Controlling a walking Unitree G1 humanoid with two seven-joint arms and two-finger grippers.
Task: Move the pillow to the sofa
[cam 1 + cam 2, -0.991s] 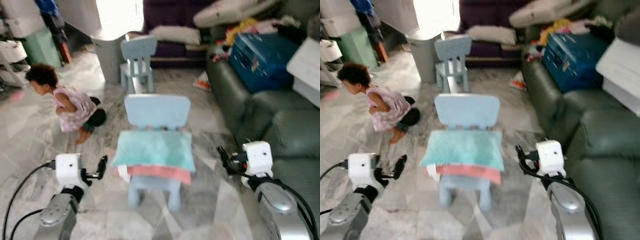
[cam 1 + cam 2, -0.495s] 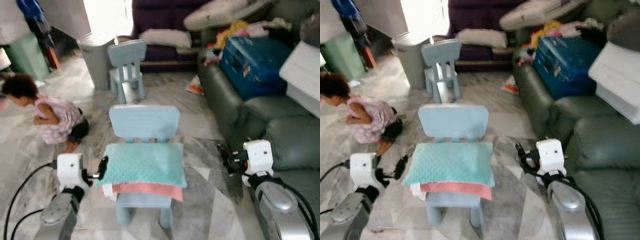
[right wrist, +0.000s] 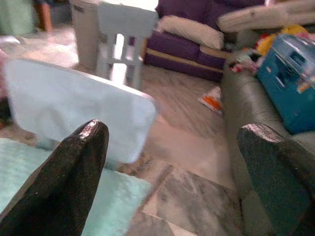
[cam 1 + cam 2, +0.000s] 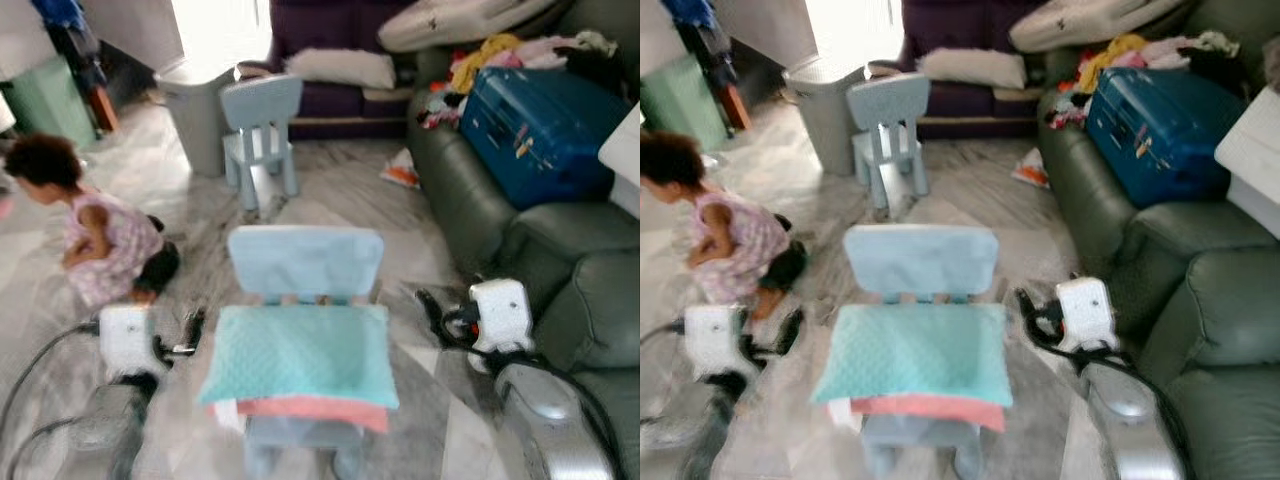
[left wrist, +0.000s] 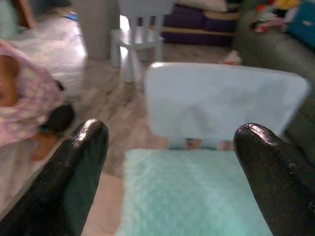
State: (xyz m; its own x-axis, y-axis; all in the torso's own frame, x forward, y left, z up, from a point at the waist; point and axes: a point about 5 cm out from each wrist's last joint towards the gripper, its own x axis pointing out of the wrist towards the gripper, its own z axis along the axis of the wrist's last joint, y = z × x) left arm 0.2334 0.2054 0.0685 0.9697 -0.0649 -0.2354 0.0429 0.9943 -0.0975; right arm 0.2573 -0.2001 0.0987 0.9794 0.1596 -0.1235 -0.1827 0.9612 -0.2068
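Marble-patterned floor (image 4: 420,215) runs under everything, and the small blue chair (image 4: 305,262) serves as the landmark. On its seat lies the teal pillow (image 4: 298,353), stacked on a pink cushion (image 4: 310,412). Just left of the chair the left gripper (image 4: 194,331) has drawn level with the pillow's edge, and just right of it the right gripper (image 4: 428,304) has come closer too; both wrist views show each pair of black fingers spread wide, nothing between them. That likely means the robot is framing the pillow for a two-sided grab. Right of the chair stands the green sofa (image 4: 560,270), carrying a blue suitcase (image 4: 545,125) farther back; left of the chair a person (image 4: 95,230) crouches. No writing is legible.
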